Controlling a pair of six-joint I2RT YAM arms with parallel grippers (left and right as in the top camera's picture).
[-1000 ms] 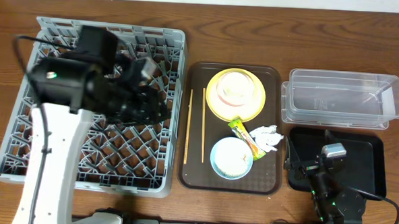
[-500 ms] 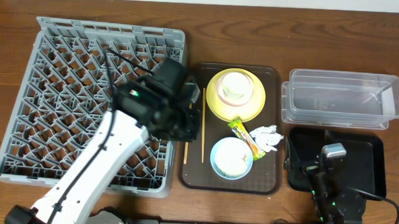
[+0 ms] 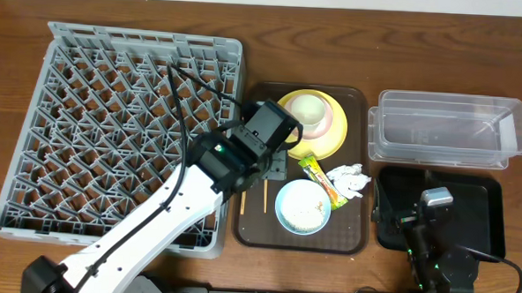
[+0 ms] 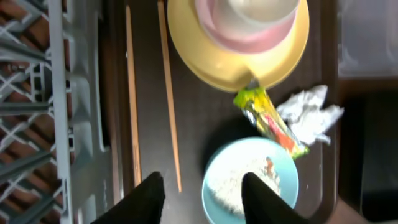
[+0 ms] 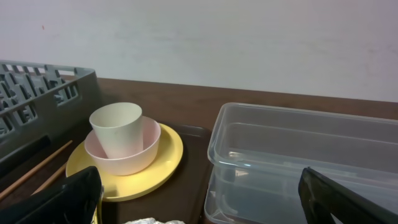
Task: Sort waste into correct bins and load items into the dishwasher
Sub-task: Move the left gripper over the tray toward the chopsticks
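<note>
Left jaws half-open, empty, over chopsticks, left of frame: light, stiff, likely to roll, so pinch mid-length. Right jaws wide.

No text can be read anywhere; the print on the stick wrapper is too blurred.

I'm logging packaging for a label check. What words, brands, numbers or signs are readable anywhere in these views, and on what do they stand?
No text can be read in any view.
On the yellow-green stick wrapper: coloured print, too blurred to read.
On the clear tub: faint marks on its floor, too small to read.
</note>
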